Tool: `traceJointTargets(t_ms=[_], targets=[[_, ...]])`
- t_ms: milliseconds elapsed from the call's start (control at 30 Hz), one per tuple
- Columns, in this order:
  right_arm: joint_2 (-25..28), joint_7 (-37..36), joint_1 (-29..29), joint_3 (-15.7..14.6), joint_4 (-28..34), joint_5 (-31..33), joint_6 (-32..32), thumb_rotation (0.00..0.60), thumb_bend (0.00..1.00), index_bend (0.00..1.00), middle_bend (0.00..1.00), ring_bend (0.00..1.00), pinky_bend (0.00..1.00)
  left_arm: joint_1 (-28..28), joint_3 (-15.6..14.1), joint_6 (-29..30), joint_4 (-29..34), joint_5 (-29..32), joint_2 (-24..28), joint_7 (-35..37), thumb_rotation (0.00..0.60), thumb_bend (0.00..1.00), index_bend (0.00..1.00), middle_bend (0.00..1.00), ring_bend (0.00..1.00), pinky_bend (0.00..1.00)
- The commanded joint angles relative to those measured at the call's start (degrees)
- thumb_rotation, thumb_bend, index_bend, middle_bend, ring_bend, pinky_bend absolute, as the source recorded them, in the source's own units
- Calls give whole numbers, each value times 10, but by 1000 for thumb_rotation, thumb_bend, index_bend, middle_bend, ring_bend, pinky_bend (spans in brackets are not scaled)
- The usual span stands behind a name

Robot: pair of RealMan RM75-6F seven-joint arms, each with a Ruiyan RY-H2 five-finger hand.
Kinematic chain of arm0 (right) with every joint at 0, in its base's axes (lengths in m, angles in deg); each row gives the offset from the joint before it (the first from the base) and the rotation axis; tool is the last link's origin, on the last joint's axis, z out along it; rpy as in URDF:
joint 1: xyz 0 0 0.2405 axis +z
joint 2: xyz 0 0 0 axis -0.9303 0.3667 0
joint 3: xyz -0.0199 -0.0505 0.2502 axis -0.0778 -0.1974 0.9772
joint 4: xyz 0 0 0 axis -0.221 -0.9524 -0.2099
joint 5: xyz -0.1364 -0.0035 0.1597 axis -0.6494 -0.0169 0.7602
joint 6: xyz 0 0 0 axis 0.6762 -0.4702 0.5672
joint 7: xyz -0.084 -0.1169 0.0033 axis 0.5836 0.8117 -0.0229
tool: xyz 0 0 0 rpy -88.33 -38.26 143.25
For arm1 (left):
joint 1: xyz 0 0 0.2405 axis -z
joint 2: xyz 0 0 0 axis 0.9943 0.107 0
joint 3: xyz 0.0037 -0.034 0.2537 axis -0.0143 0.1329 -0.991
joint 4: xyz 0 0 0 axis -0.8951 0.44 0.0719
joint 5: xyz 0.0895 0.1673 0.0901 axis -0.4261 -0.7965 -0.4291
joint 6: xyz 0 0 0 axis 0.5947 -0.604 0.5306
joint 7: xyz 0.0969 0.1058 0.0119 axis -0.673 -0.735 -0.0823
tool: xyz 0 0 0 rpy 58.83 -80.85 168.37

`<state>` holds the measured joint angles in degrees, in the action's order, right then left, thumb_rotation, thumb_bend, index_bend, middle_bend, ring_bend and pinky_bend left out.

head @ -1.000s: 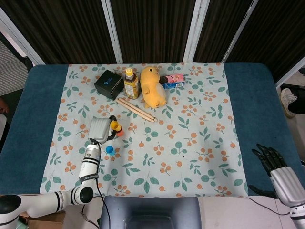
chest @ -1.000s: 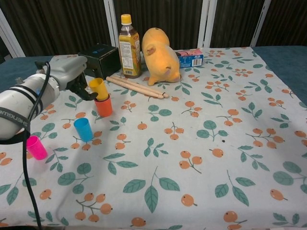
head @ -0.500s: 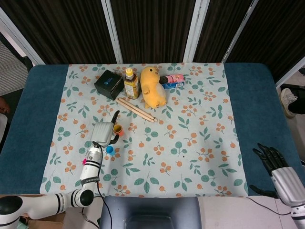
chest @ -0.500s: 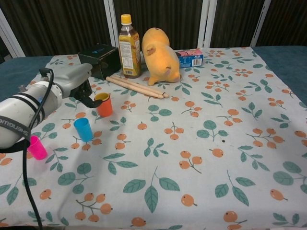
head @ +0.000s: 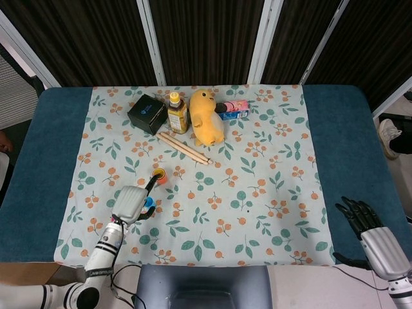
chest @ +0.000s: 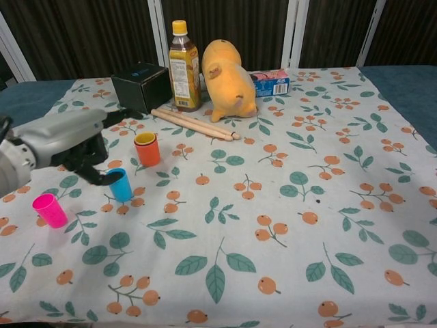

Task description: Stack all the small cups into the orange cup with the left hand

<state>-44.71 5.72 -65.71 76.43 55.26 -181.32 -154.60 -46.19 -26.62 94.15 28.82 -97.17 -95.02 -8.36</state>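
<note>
The orange cup point(chest: 148, 153) stands upright on the floral cloth with a yellow cup point(chest: 145, 139) nested inside it; the head view shows the orange cup point(head: 158, 175) too. A blue cup point(chest: 121, 184) stands in front of it, and a pink cup point(chest: 50, 210) sits further left. My left hand point(chest: 72, 140) hovers just left of the blue cup, fingertips point(chest: 99, 177) close beside its rim, holding nothing. From above, the left hand point(head: 131, 203) hides part of the blue cup point(head: 149, 203). My right hand point(head: 362, 217) hovers over the table's near right corner, fingers spread and empty.
Along the back stand a black box point(chest: 142, 85), a brown bottle with a yellow cap point(chest: 182, 68), a yellow plush toy point(chest: 229, 78) and a small blue-pink carton point(chest: 272, 83). Two wooden sticks point(chest: 194, 124) lie just behind the orange cup.
My left hand let go of the yellow cup, which now sits in the orange cup. The hand then drew back toward me to the blue cup.
</note>
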Motion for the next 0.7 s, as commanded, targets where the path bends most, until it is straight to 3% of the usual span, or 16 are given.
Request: traceJointTargets(t_ms=[33,233,433,700], targets=[[0,0,0,-1,0,-1,-1,600,118,0,0,0,0,-12,-16,-3,2,-5,9,1,600,324,85,1000,1000,1000],[0,-1,-1,0,0,0,-3,600,118,0,0,0,0,-21,-22,-18,-33,0,0,15,600,325,114,1000,1000,1000],[-1,1,0,1,1,3,-1,600,118,0,0,0,0,-20,-15,-36,-67,15,-10,21,600,325,236,1000,1000,1000],[-2,5,1,1,2,3,1,600,118,0,0,0,0,-17,-6,-56,-91,24,-22,30,600,324,328,1000,1000,1000]])
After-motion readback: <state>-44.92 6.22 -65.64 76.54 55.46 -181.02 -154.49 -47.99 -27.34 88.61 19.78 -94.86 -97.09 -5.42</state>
